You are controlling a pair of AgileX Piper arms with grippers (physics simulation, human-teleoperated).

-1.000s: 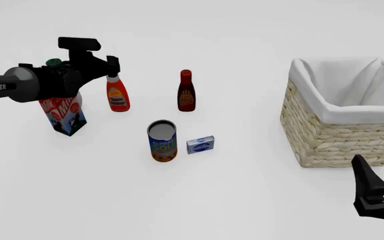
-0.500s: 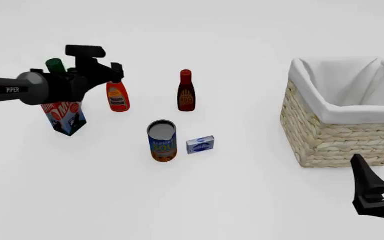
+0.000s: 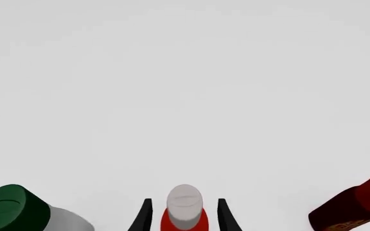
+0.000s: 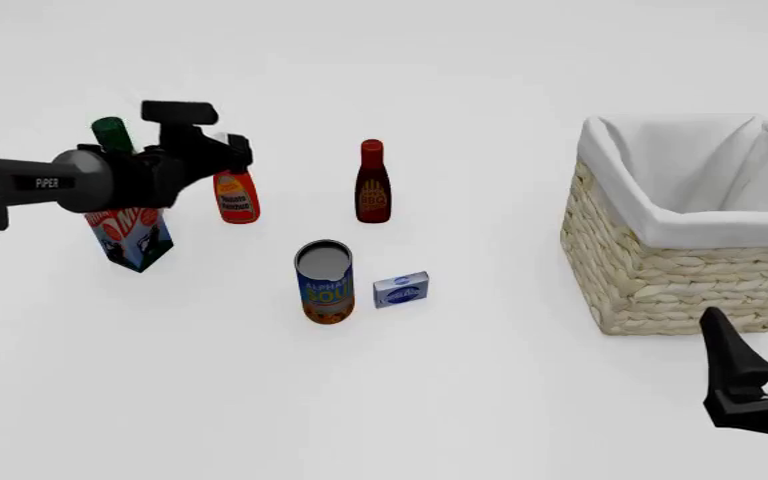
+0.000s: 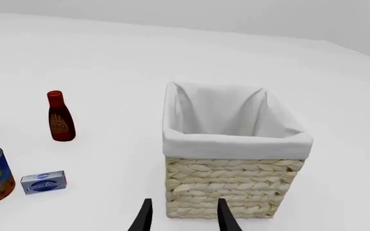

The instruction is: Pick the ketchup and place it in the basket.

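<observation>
Ketchup (image 3: pixel 185 211) stands upright w/ cap betw. spread left claw (image 3: pixel 183 217) fingers, not yet pinched; right claw (image 5: pixel 183 215) spread, far off by basket (image 5: pixel 233 187).

Not a real room at all — this is a bare simulator scene. The plain white desk (image 4: pixel 491 400) runs off into a flat pale grey backdrop with no walls, furniture or clutter. Everything on it looks like rendered grocery props: a blue-and-orange soup can (image 4: pixel 324 282), a small blue box (image 4: pixel 400 290), a dark maroon sauce bottle (image 4: pixel 372 183) — plus a pale wicker basket with white lining (image 4: pixel 684 225).
</observation>
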